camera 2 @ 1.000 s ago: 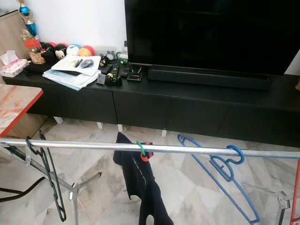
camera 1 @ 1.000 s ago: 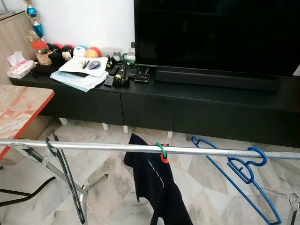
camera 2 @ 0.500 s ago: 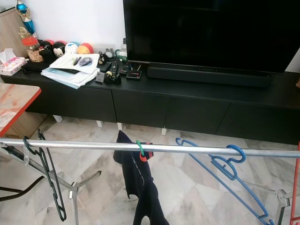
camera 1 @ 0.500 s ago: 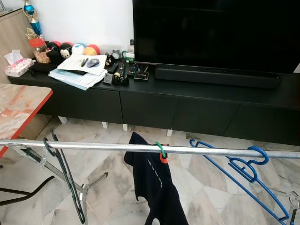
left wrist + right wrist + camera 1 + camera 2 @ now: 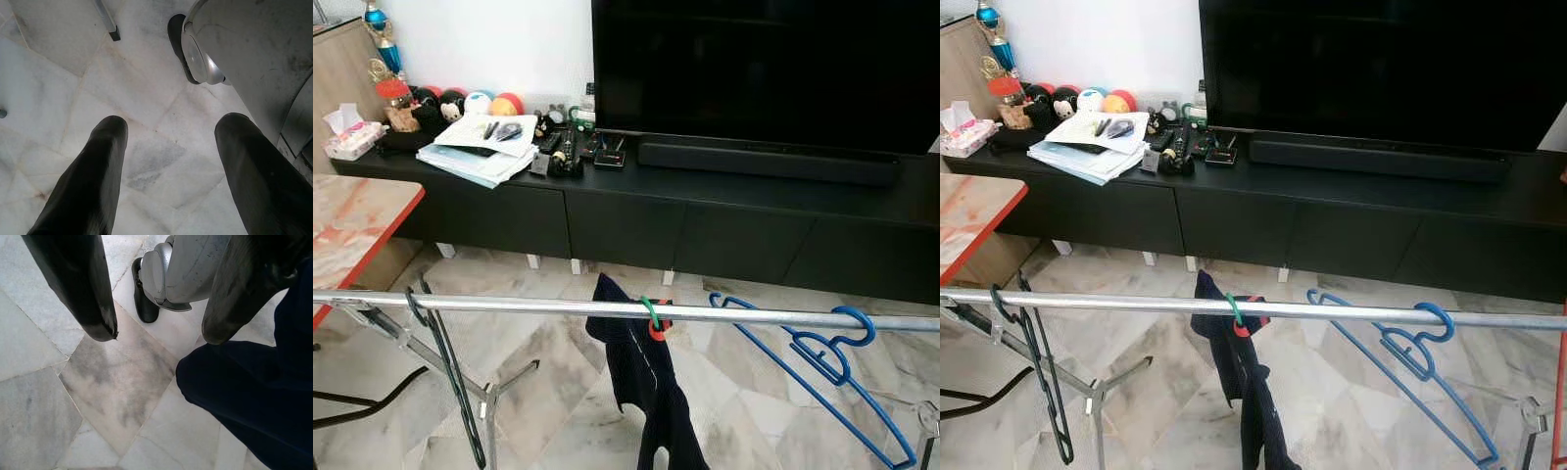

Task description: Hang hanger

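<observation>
A green-hooked hanger (image 5: 651,315) carrying a dark garment (image 5: 646,392) hangs on the steel rail (image 5: 509,305); the job looks done (left gripper (image 5: 168,147) and right gripper (image 5: 159,308) both spread, empty).

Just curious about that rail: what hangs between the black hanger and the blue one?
A dark garment on a green-hooked hanger hangs on the rail between the black hanger and blue hanger, in both eye views.

rail (image 5: 509,305): 3 hangers | black hanger (image 5: 445,367) | dark garment (image 5: 641,377) | blue hanger (image 5: 822,367)
</observation>
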Motion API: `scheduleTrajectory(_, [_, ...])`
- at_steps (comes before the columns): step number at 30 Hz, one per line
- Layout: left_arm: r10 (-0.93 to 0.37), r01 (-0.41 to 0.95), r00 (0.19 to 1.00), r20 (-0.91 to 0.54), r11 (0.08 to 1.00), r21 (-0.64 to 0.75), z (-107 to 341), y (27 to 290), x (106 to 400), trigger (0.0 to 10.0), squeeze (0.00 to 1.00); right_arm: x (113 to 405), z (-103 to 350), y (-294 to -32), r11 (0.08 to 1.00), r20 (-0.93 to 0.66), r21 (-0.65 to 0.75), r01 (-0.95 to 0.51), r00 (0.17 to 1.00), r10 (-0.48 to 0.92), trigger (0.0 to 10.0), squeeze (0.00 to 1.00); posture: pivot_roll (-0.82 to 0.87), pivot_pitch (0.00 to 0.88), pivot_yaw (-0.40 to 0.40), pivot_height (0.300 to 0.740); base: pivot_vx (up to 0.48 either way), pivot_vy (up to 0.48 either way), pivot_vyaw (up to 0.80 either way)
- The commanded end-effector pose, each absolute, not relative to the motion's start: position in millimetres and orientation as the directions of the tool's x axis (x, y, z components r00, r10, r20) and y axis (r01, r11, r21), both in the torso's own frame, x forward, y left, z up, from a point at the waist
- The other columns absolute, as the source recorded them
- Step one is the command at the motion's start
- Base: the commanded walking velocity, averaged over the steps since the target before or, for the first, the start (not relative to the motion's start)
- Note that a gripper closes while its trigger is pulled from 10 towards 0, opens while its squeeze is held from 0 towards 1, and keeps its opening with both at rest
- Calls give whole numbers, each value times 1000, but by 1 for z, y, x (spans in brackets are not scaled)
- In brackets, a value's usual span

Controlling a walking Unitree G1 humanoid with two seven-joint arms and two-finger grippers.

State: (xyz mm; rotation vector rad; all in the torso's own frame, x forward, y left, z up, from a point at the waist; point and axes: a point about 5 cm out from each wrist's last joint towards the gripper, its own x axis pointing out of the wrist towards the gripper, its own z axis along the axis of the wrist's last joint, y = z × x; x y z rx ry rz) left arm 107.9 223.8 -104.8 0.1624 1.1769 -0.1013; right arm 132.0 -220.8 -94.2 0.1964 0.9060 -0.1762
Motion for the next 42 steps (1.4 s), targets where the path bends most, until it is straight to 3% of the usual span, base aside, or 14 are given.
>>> scheduleTrajectory(1, [13, 158, 357, -934, 985, 75, -106, 227, 101, 10000, 0, 128, -96, -221, 967, -808, 91, 239, 585, -68, 10000, 0, -57, 108, 11, 740, 0, 0, 0])
scheduleTrajectory(42, [9, 154, 356, -934, 986, 68, -107, 225, 100, 10000, 0, 130, -96, -222, 973, -818, 95, 211, 574, -45, 10000, 0, -52, 106, 4, 740, -18, 0, 0])
